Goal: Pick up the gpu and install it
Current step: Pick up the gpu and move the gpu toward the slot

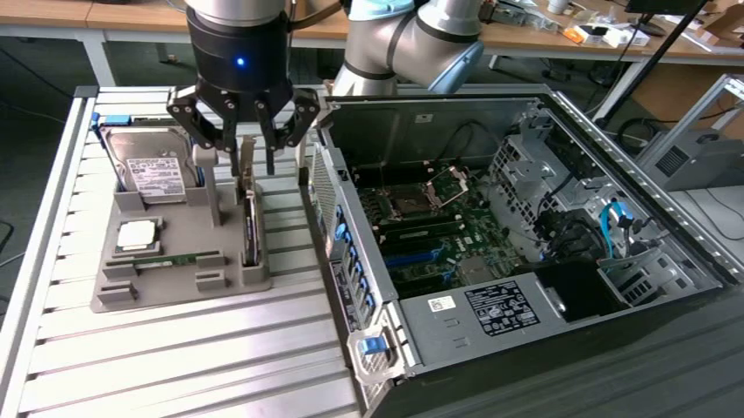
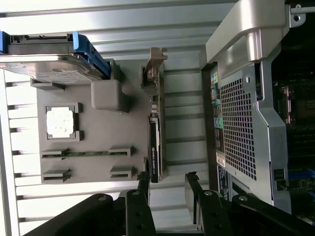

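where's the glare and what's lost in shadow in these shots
Wrist view: table slats beyond the hard drive glare to white; the computer case interior is nearly black. Exterior view: even light, only a soft sheen on the slats.

You are looking through the exterior view from high up and to one side, angled steeply down over the whole counter (image 1: 174,366), taking in the grey tray (image 1: 174,296) and the open computer case (image 1: 402,131) side by side. The wrist view is facing straight down past the end effector (image 2: 167,179), sitting much nearer and sharing the tray and the case's near wall.
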{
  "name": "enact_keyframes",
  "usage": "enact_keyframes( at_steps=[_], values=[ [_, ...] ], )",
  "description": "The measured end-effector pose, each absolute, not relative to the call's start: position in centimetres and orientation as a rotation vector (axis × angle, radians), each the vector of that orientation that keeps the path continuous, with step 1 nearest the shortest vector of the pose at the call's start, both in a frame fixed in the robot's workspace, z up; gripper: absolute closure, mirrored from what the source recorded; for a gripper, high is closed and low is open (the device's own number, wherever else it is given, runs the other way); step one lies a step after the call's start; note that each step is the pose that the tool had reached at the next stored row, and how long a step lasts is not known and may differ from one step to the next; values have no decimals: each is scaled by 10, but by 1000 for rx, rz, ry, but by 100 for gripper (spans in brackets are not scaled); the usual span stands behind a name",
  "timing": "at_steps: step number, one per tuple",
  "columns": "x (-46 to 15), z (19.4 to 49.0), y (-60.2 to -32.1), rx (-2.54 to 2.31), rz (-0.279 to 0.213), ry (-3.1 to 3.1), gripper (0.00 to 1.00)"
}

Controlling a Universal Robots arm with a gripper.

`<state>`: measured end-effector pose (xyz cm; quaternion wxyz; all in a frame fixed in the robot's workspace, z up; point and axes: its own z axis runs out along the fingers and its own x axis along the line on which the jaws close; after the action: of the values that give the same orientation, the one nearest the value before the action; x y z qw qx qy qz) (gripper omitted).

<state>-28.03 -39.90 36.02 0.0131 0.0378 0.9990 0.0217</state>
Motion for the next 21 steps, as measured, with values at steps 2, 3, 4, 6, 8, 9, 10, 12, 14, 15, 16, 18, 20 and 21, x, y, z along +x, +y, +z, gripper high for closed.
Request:
enact_keyframes(
  at_steps=[2, 3, 4, 6, 8, 9, 10, 12, 14, 15, 16, 18, 20, 21],
  values=[
    [-280, 360, -399, 118, 68, 3112, 58],
    [-280, 359, -399, 118, 68, 3113, 58],
    [-280, 359, -399, 118, 68, 3113, 58],
    [-280, 359, -399, 118, 68, 3113, 58],
    [-280, 356, -399, 118, 68, 3112, 58],
    [-280, 356, -399, 118, 68, 3113, 58],
    [-280, 355, -399, 118, 68, 3112, 58],
    [-280, 355, -399, 118, 68, 3113, 58],
    [-280, 355, -399, 118, 68, 3113, 58],
    [-280, 355, -399, 118, 68, 3113, 58],
    [-280, 354, -399, 118, 68, 3113, 58],
    [-280, 354, -399, 118, 68, 3113, 58],
    [-280, 353, -399, 118, 68, 3113, 58],
    [-280, 353, -399, 118, 68, 3113, 58]
  ],
)
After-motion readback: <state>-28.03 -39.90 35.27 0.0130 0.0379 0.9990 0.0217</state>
